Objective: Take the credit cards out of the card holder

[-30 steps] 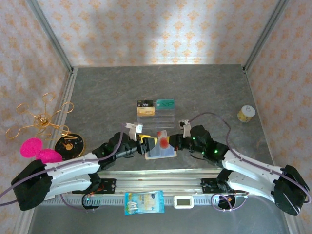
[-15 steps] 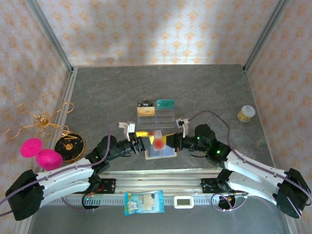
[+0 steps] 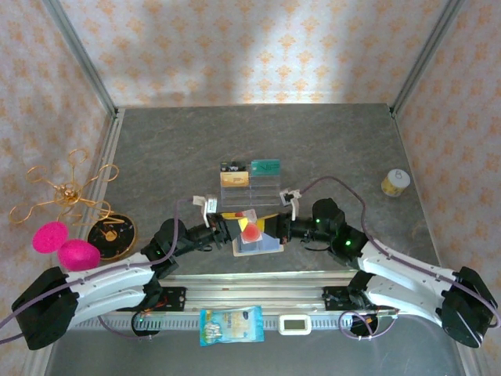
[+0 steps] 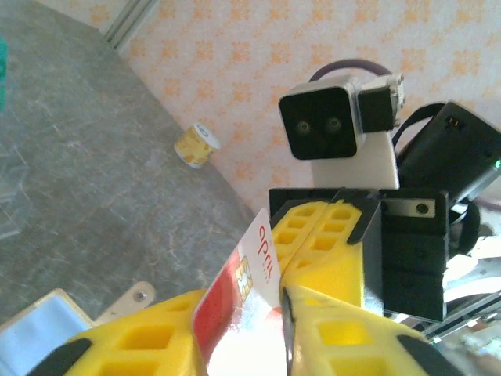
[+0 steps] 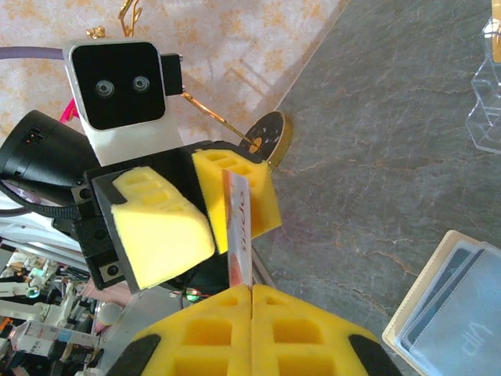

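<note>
Bag (image 3: 231,325) and timer (image 3: 296,323) lie at the near edge, one each. Just past them both grippers meet over the open holder (image 3: 266,247), which lies flat on the table.

Right gripper (image 5: 250,301): pads pressed together on the lower edge of one red card (image 5: 239,227), which stands upright out of the seam. Left gripper (image 4: 241,307): a finger on each side of the same card; cannot tell if they pinch it or stand slack. The card is above the holder and clear of the pockets.

Risks:
- One side lets go before the other has a firm hold, and the card drops back onto the holder or the table.
- Both clamp and pull apart, so the thin card bends or skids off the foam.
- Nothing pins the holder, so a low finger could drag it.
- The rack is close behind and easy to bump.

Pockets show at least one grey card inside; an exact count is not readable.

Rack (image 3: 262,188), one, carries three cards: black (image 3: 229,166), teal (image 3: 266,165), gold (image 3: 233,179). Far right, one jar (image 3: 395,182). Left side: one disc (image 3: 111,232), two pink balls (image 3: 51,235), one wire ornament (image 3: 66,192).
</note>
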